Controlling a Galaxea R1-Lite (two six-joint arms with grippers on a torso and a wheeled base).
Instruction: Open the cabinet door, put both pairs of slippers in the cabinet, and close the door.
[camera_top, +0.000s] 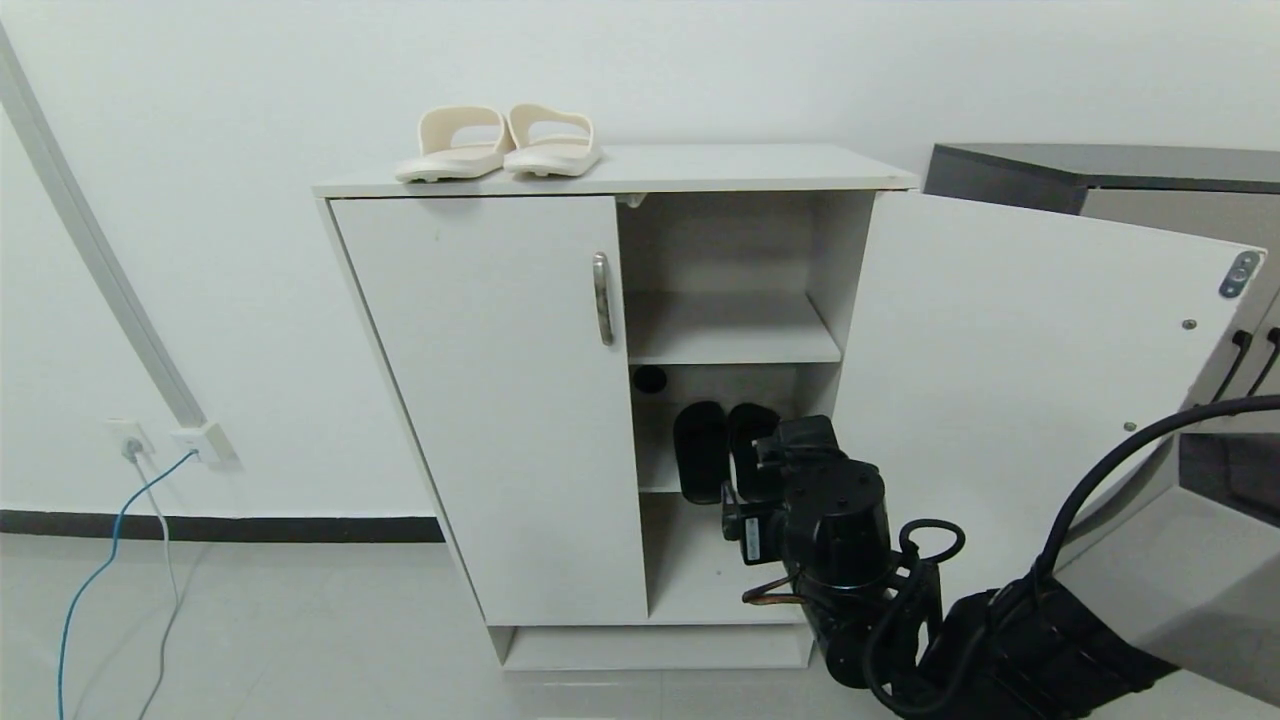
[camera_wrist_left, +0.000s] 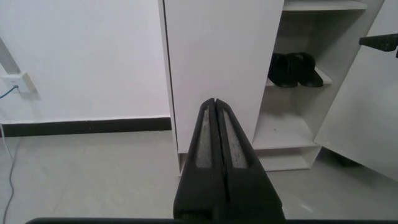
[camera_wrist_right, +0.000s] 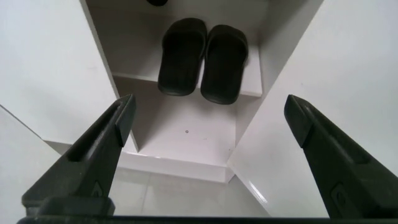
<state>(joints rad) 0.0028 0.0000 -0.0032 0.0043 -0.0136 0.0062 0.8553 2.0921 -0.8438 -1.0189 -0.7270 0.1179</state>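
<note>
Hovering w/ R gripper (camera_wrist_right: 209, 109) spread, empty, outside cabinet (camera_top: 750, 160), facing black slippers (camera_top: 705, 450) lying on mid shelf (camera_top: 655, 480). Holding L gripper (camera_wrist_left: 214, 102) clenched, empty. Prob. best: backing out straight, clearing open door (camera_top: 1000, 380), pinching beige slippers (camera_top: 460, 155) atop together.

A: What colour is the cabinet (camera_top: 480, 400)?
B: Plain white throughout, no pattern. Its handle (camera_top: 602, 298) is silvery metal.
A: And the two pairs?
B: The cream slippers (camera_top: 500, 145) are one even pale tone, and the black slippers (camera_top: 715, 450) are solid black.
A: The room?
B: White wall (camera_top: 200, 200), a black skirting strip (camera_top: 220, 527), a pale grey floor (camera_top: 300, 640) and a blue cable (camera_top: 113, 545).
A: The jaws?
B: The right jaws are all black. The left jaws are black with grey inner faces.
</note>
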